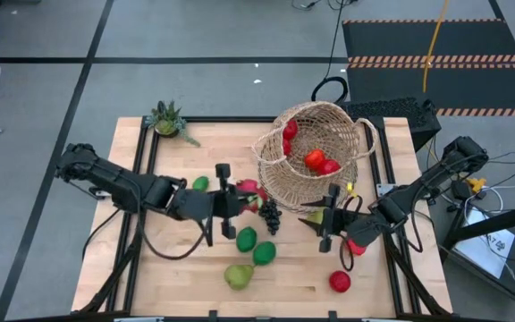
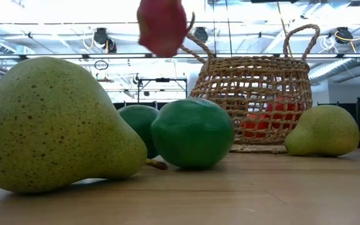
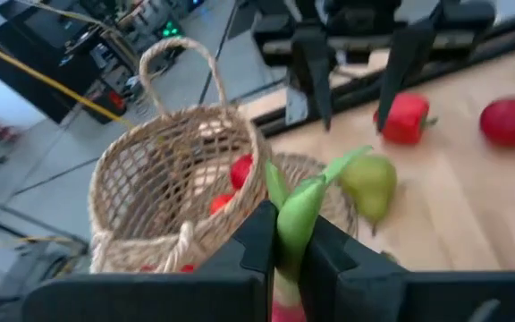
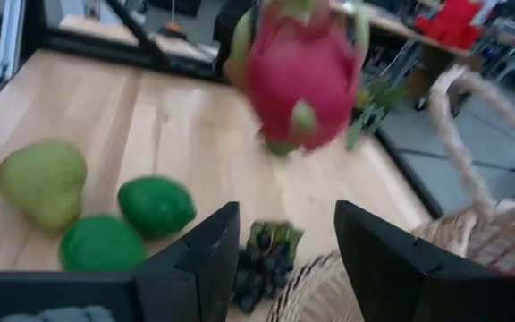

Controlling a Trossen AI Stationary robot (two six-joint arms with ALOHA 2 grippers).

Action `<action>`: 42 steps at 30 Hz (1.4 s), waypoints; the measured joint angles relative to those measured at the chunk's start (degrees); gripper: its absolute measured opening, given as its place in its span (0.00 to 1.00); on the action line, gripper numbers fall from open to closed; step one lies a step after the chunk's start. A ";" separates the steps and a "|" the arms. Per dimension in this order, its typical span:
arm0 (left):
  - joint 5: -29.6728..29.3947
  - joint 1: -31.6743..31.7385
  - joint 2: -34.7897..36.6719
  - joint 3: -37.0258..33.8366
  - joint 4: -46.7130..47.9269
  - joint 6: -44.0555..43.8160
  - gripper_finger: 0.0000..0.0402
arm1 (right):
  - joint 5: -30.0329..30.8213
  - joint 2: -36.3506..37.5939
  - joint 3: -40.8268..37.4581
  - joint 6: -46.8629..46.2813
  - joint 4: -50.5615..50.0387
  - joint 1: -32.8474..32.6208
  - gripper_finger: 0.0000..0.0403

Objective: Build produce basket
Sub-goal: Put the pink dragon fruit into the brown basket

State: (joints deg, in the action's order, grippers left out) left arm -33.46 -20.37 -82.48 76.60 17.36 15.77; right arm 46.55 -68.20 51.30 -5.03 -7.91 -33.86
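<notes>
My left gripper (image 1: pixel 238 199) is near the table's middle, shut on a pink dragon fruit (image 1: pixel 251 189) that is up in the air (image 2: pixel 162 25). The tan wicker basket (image 1: pixel 316 152) stands on its base toward the far right and holds red pieces (image 1: pixel 315 160). My right gripper (image 1: pixel 329 220) is open just near of the basket, beside a pear (image 1: pixel 315 215), and touches nothing. On the table lie dark grapes (image 1: pixel 269 216), limes (image 1: pixel 246 238) (image 1: pixel 265 253) (image 1: pixel 200 183), a second pear (image 1: pixel 238 275), a red pepper (image 1: pixel 357 247) and a red apple (image 1: pixel 339 282). My left gripper pinches the dragon fruit between its two fingers, with the fruit's green leafy scales (image 3: pixel 300 210) sticking out past the fingertips. The fingers come in about level from the table's left. The fruit is lifted clear of the table, its pink body (image 4: pixel 300 72) above the grapes.
A small spiky potted plant (image 1: pixel 168 119) stands at the far left corner. The right arm's open fingers (image 3: pixel 311 63) stand beyond the near pear (image 3: pixel 369 183). Bare wood shows along the table's left part (image 1: pixel 132 259) and between the two arms.
</notes>
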 joint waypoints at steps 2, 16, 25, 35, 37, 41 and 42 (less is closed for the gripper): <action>2.69 1.26 0.00 -0.20 -1.45 0.00 0.04 | -0.04 0.00 -0.02 3.43 4.06 1.23 0.44; 7.99 5.06 -0.02 -7.59 -19.99 -1.09 0.10 | -6.35 -1.38 -0.02 19.11 28.76 7.24 0.60; 7.95 5.37 -0.02 -10.03 -23.71 -0.75 0.10 | -12.35 -10.43 -0.04 19.69 41.40 12.37 0.62; 7.88 5.02 -0.02 -10.03 -23.07 -1.03 0.10 | -12.46 -17.61 -0.04 20.70 51.27 16.01 0.49; 7.86 4.97 -0.02 -10.03 -22.96 -1.01 0.10 | -12.80 -18.01 -0.04 20.91 52.31 16.39 0.44; 7.88 4.97 -0.02 -10.03 -22.82 -1.05 0.10 | -15.26 -18.01 -0.04 20.87 52.27 17.13 0.32; 7.90 4.96 -0.02 -10.03 -22.80 -1.13 0.10 | -15.31 -18.01 -0.04 20.92 52.24 17.24 0.28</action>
State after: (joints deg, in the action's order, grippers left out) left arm -25.56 -15.41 -82.50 66.57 -5.44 14.64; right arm 31.24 -86.21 51.27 15.89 44.34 -16.62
